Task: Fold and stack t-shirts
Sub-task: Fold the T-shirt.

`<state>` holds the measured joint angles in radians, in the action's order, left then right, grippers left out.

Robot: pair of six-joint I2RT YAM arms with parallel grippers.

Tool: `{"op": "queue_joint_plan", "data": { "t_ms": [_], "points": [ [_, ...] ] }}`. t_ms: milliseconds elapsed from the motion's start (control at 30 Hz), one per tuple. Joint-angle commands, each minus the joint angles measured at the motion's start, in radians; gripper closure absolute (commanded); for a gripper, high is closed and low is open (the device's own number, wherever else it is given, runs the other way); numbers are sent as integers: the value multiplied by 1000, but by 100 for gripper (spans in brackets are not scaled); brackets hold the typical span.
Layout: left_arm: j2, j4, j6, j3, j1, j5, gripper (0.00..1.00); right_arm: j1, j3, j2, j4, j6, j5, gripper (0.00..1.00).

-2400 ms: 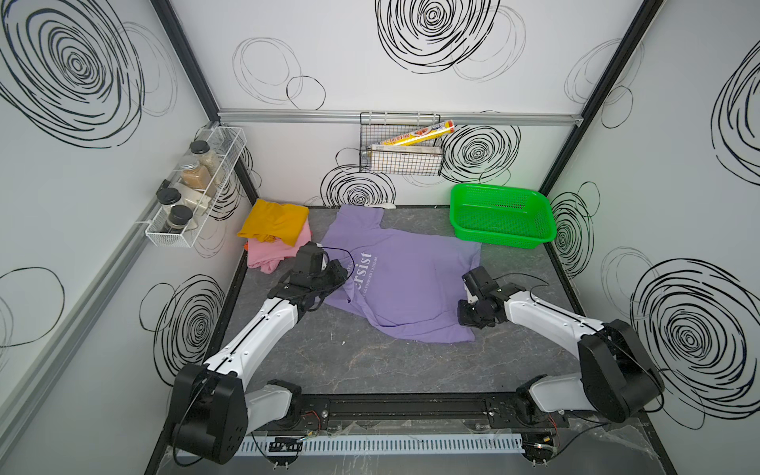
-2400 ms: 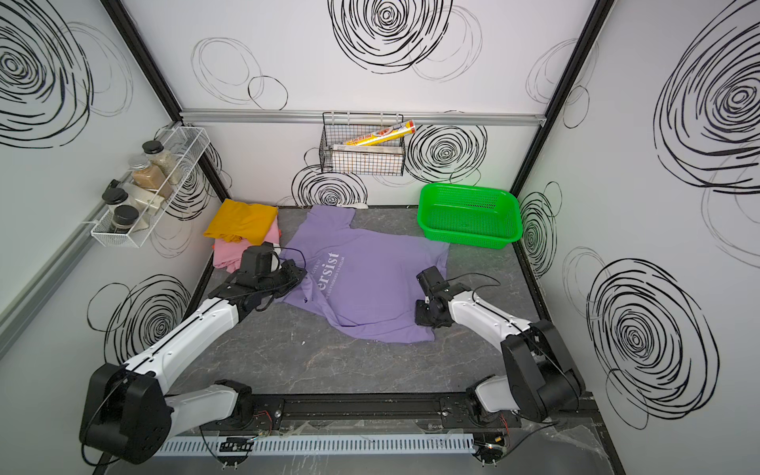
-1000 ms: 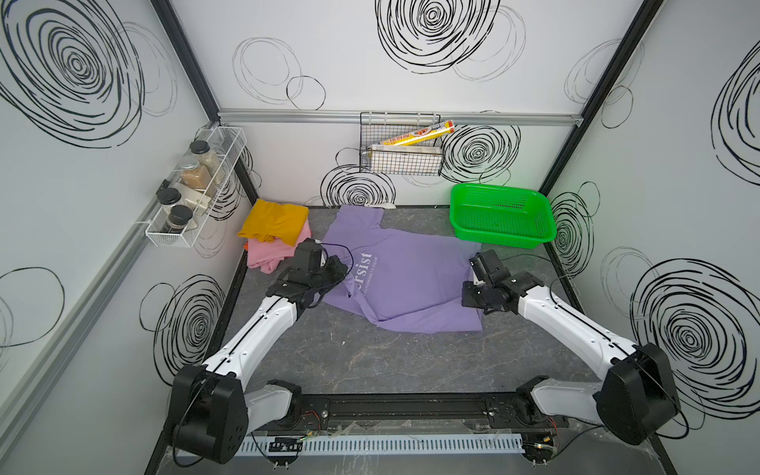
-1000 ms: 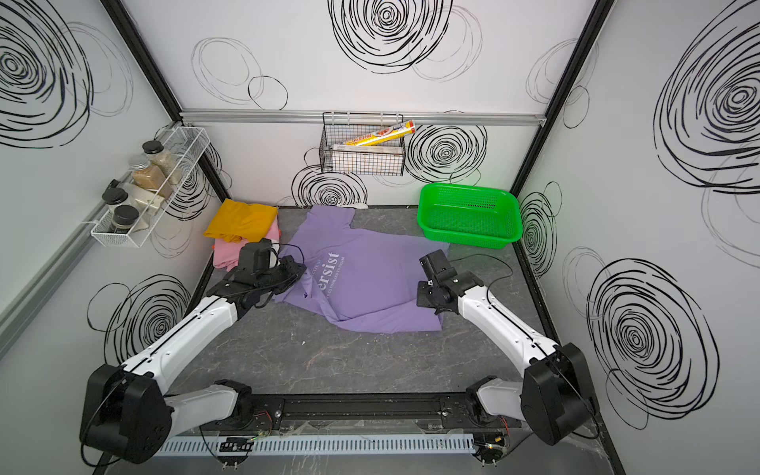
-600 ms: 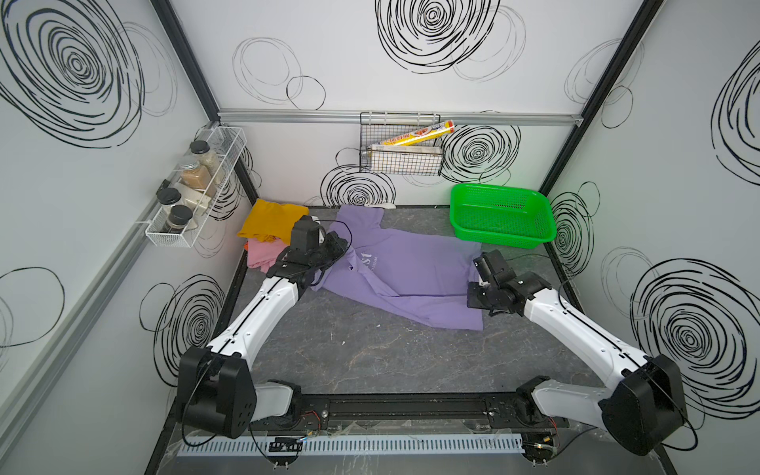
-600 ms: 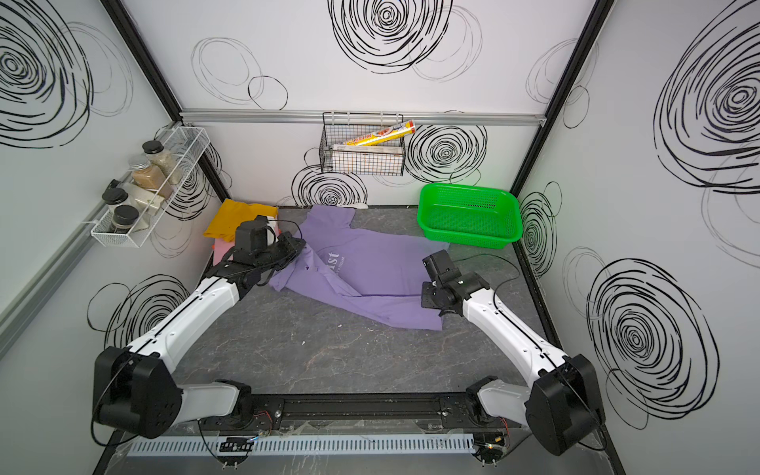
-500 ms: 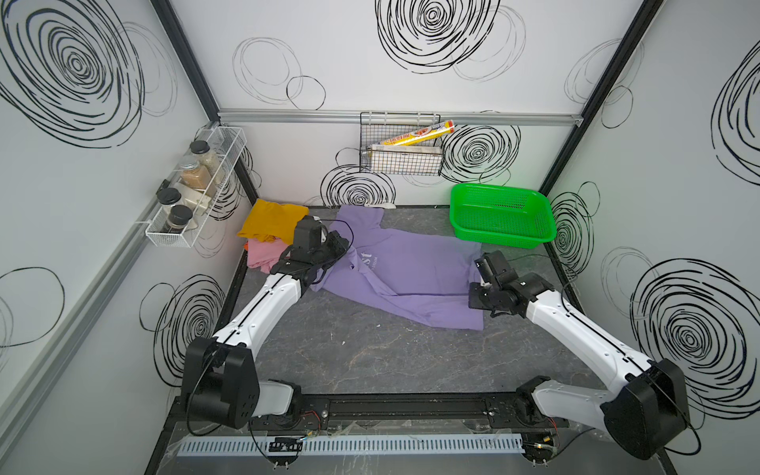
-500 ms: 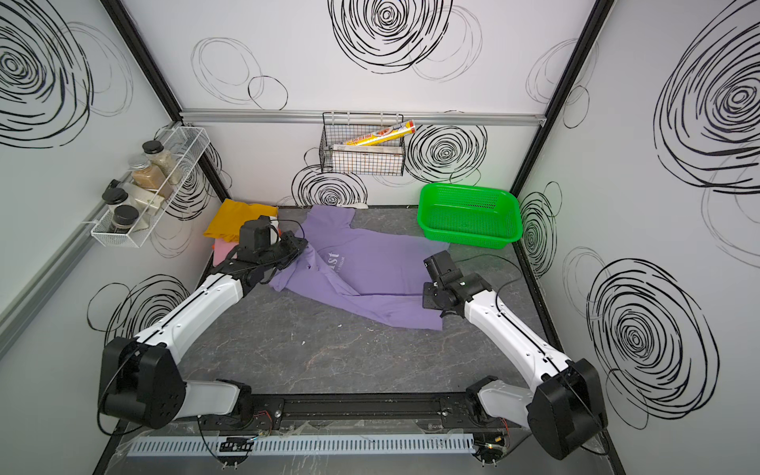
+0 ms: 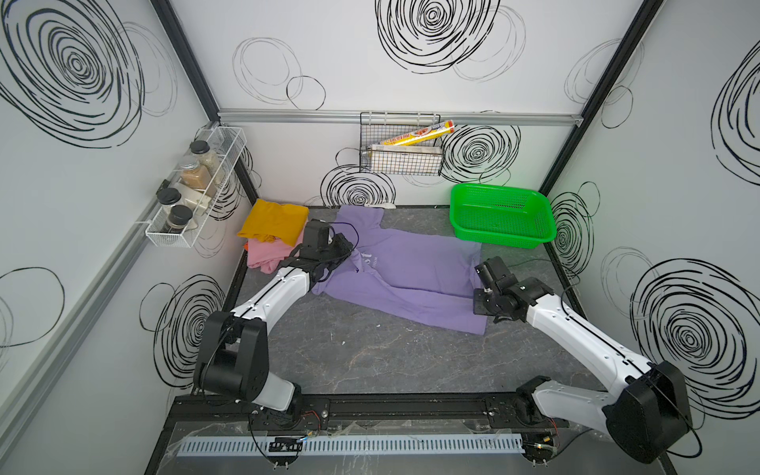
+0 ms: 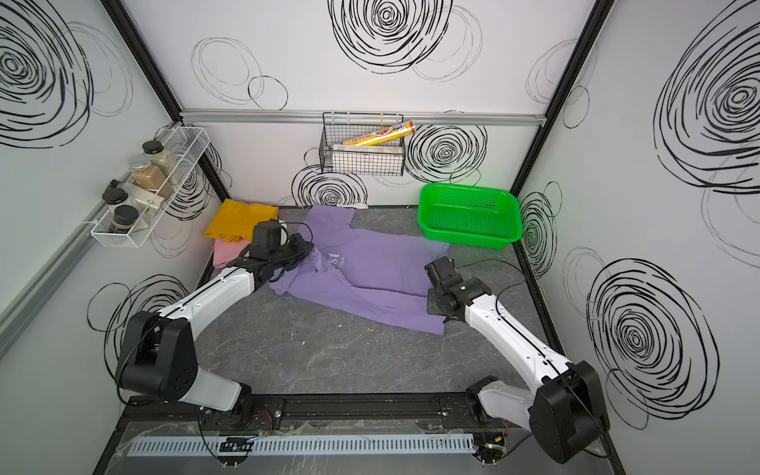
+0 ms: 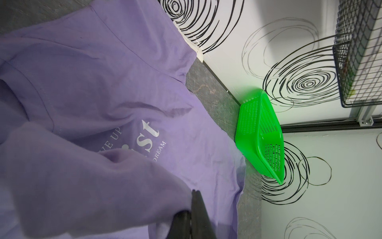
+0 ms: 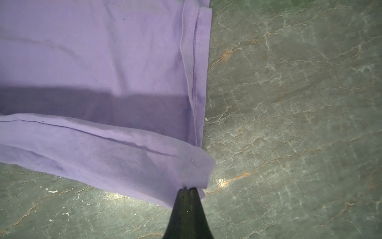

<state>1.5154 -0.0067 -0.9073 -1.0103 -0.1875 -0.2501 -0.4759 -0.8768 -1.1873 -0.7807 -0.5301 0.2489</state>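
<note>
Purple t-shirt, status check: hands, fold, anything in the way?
Left hand shut on purple t-shirt at its collar end, right hand shut on its hem corner. Near edge folded over, fold unfinished. Green basket close beside far hem corner.

Left arm (image 9: 267, 297), right arm (image 9: 575, 334) outstretched, jaws clamped.

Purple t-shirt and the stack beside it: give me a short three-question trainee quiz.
1. Fill in: the pink t-shirt lies ___ the yellow t-shirt.
2. The right end effector pinches: A) the yellow t-shirt B) a hem corner of the purple t-shirt C) nothing.
3. True or false: the left end effector is shut on the purple t-shirt.
Key: 1 under; 2 B; 3 true.
</note>
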Motion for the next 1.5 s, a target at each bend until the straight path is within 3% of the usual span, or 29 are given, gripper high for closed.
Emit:
{"op": "queue_joint_plan", "data": {
  "t_ms": [0, 667, 1200, 1467],
  "points": [
    [23, 70, 15, -41, -1, 1, 100, -4, -1, -20, -16, -16, 79, 100],
    [100, 96, 36, -77, 54, -29, 100, -4, -102, -245, 61, -9, 116, 100],
    [46, 49, 60, -67, 145, -17, 100, -4, -137, -282, 75, 8, 130, 100],
    [114, 76, 58, -92, 149, -4, 100, -3, -125, -291, 79, 16, 146, 100]
  ]
}}
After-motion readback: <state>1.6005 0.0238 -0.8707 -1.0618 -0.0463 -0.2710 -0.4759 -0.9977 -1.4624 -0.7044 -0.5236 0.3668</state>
